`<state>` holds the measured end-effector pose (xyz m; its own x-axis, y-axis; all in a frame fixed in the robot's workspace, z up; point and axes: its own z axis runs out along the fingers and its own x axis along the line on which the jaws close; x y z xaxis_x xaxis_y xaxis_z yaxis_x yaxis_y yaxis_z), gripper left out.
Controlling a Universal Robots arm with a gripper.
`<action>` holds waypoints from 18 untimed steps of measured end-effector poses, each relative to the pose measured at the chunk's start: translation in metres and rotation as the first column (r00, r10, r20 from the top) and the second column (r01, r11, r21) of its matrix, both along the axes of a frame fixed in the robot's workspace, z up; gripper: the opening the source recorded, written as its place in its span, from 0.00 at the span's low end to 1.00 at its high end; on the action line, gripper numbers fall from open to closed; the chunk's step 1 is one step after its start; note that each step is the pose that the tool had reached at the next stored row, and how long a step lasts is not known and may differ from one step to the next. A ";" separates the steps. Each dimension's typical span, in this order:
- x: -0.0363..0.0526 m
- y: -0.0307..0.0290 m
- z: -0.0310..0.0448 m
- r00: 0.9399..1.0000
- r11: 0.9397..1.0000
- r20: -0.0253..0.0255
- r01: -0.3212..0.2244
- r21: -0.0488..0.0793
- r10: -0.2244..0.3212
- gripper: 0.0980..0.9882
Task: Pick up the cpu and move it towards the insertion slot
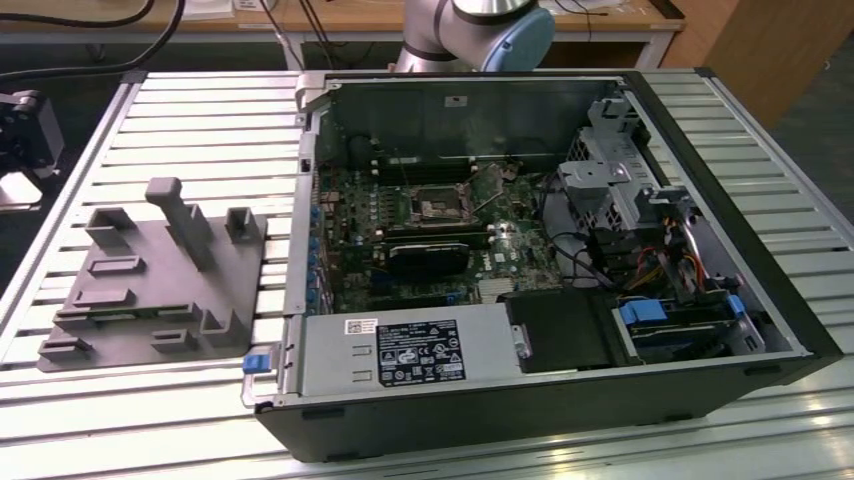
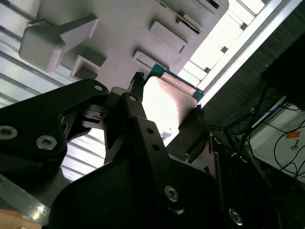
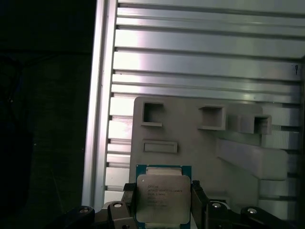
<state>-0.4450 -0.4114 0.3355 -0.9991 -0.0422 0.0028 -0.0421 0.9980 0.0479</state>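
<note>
In first wrist view: cpu [image 3: 162, 198] pinched between fingers [image 3: 198, 198] of gripper [image 3: 163, 202], jaws drawn in to chip width, one on each opposite edge. Grey plate [image 3: 190, 138] behind it; lifted clear. In exterior view: slot [image 1: 438, 205] on board [image 1: 347, 270] inside case [image 1: 534, 420], well apart from plate. Probably light, stiff, thin; lid slick, underside delicate. Best gripped by rim edges, gently, kept level.

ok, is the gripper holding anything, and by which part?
Yes: the flat square silver-topped cpu, pinched by the gripper at two opposite side edges.
</note>
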 end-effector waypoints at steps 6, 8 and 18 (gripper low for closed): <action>0.0000 0.0000 0.0112 1.000 1.000 0.000 0.000 0.000 0.000 0.50; 0.0000 0.0000 0.0140 1.000 1.000 0.000 0.000 0.000 0.000 0.50; 0.0000 0.0000 0.0284 1.000 1.000 0.000 0.000 0.000 0.000 0.50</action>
<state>-0.4450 -0.4114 0.3639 -0.9991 -0.0423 0.0029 -0.0421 0.9980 0.0478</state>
